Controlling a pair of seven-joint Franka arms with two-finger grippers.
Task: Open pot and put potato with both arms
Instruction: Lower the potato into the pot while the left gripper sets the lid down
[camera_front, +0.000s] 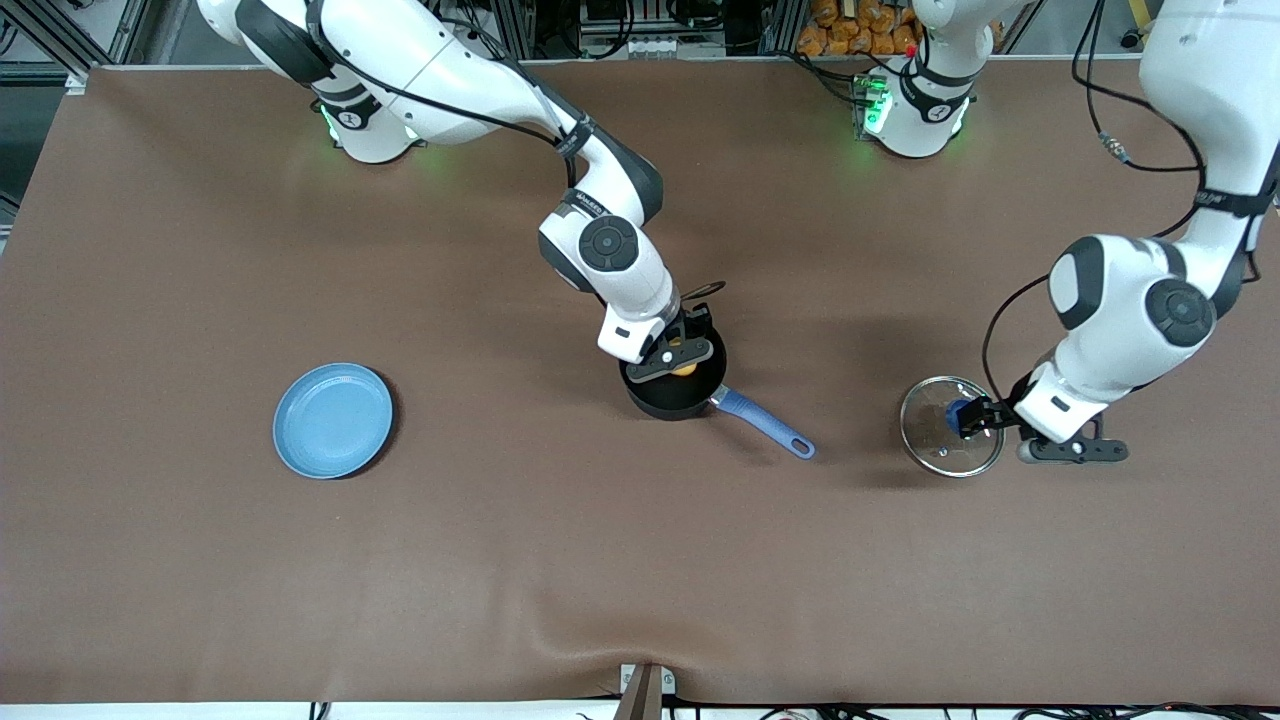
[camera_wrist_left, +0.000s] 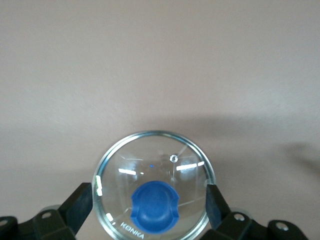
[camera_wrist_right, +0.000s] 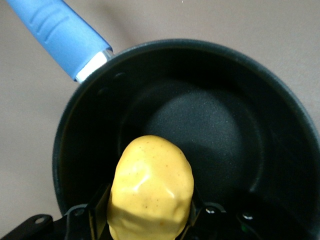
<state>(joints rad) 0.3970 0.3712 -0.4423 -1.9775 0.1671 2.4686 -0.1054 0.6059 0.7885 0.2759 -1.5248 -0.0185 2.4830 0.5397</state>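
1. Right gripper (camera_front: 683, 358) first: its two fingers (camera_wrist_right: 97, 210) are clamped on the potato (camera_wrist_right: 151, 192), one on each flank, and the yellow-orange lump hangs between them right over the open mouth of the pot (camera_front: 672, 392).

2. From the right wrist view, the potato sits above the pot's dark, bare floor, toward the rim rather than over the centre. I can't tell whether it touches the pot wall.

3. Left gripper (camera_front: 972, 417) now: jaws spread wide, well above the lid, one finger (camera_wrist_left: 80, 205) to either side of the blue knob (camera_wrist_left: 154, 207) below them. Nothing is gripped there.

4. The glass lid lies flat on the brown table (camera_front: 500, 560), knob up, toward the left arm's end and well apart from the pot.

5. The pot stands uncovered near the middle of the table, its long blue handle (camera_front: 765, 422) angling toward the front camera and toward the lid's end.

6. The light-blue plate (camera_front: 333, 420) rests alone toward the right arm's end, well apart from the pot.

7. The right arm (camera_front: 600, 240) reaches down from its base over the pot; the left arm (camera_front: 1130, 310) bends low over the lid.
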